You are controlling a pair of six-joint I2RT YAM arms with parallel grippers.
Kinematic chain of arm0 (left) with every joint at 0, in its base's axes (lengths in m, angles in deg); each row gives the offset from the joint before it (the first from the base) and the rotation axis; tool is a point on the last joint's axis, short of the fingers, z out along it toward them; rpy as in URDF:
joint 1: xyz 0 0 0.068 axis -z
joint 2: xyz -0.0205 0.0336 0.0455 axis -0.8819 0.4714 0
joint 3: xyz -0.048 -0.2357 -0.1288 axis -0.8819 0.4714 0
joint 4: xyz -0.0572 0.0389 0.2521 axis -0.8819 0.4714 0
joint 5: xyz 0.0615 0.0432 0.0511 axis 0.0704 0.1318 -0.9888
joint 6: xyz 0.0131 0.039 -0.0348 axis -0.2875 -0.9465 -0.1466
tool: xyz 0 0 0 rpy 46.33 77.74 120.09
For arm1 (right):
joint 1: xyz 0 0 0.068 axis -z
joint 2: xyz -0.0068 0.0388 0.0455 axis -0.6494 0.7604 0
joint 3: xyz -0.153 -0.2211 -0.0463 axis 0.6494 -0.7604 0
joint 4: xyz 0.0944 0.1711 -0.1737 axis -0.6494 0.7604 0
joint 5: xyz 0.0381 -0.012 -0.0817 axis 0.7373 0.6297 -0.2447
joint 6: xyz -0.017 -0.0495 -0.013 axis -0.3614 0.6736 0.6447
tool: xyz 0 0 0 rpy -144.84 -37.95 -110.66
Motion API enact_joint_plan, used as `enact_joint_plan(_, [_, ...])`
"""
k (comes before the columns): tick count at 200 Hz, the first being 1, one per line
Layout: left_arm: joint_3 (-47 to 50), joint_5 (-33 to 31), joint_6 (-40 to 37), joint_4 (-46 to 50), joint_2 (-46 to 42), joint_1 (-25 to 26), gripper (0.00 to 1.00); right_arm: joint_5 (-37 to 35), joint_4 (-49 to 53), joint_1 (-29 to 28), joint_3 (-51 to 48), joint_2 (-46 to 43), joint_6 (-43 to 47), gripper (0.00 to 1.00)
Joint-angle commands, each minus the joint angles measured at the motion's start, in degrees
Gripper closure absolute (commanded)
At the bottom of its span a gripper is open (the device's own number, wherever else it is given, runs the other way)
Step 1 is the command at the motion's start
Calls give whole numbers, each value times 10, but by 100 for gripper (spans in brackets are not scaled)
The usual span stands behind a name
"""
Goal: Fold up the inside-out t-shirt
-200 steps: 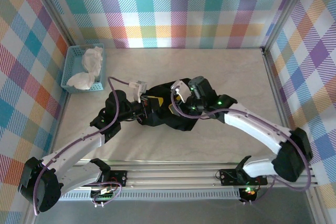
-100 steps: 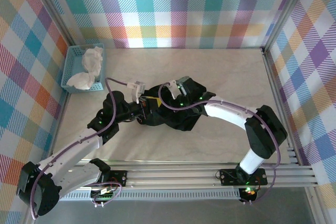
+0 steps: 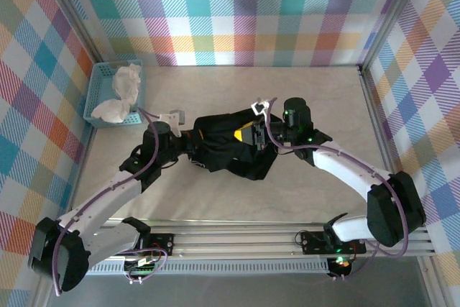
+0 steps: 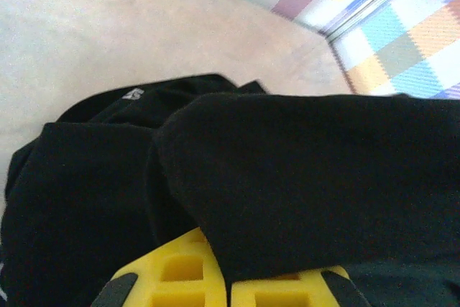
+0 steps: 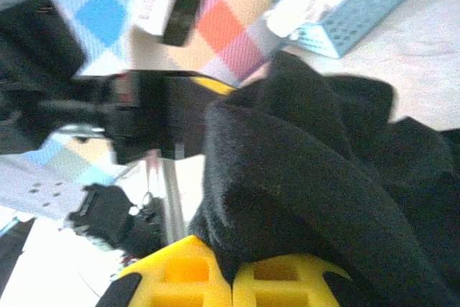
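Black t-shirt [image 3: 233, 159] is a bunched heap mid-table [image 3: 323, 98]. I'd judge it light, limp cotton with decent friction. It's best gripped at a hem or shoulder seam, not the bulk. Both arms reach in well above the table, facing each other across the heap. Left gripper [image 4: 230, 285] and right gripper [image 5: 233, 275] are each clamped on a fabric fold.

Blue basket [image 3: 91, 98] at table's [image 3: 323, 106] far-left corner — white cloth [image 3: 122, 88], seemingly crumpled, inside.
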Motion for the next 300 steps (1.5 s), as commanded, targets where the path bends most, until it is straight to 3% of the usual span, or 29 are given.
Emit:
enact_joint_plan(1, [-26,-13,-25,43,18,-6,88,90,-85,3,2,6,-52,100])
enact_joint_plan(15, [-30,-5,-39,56,23,-4,81,90,-78,3,10,19,-48,100])
enact_joint_plan(44, [-11,-31,-60,65,-30,8,54,50,8,3,34,28,5,100])
enact_joint_plan(76, [-2,-39,-142,71,-89,46,31,44,108,3,69,35,79,100])
enact_joint_plan(117, [-35,35,-234,68,-65,85,27,49,228,3,119,44,169,100])
enact_joint_plan(200, [-100,122,-264,36,61,101,56,58,263,6,124,44,201,100])
enact_joint_plan(215, [-110,146,-260,32,77,101,68,55,262,6,122,43,201,100])
enact_joint_plan(226, [-118,153,-251,30,81,101,84,37,276,6,122,41,208,100])
enact_joint_plan(232, [-119,157,-244,27,80,101,93,16,291,6,125,40,215,100])
enact_joint_plan(242, [-121,165,-224,20,74,100,100,-33,319,6,129,38,225,99])
enact_joint_plan(275, [-97,179,-106,-32,35,92,100,-341,388,-2,141,16,185,67])
enact_joint_plan(288, [-84,180,-48,-60,26,88,100,-392,391,-17,133,-2,187,63])
enact_joint_plan(300, [-72,176,-5,-78,25,85,100,-396,372,-32,112,-26,189,58])
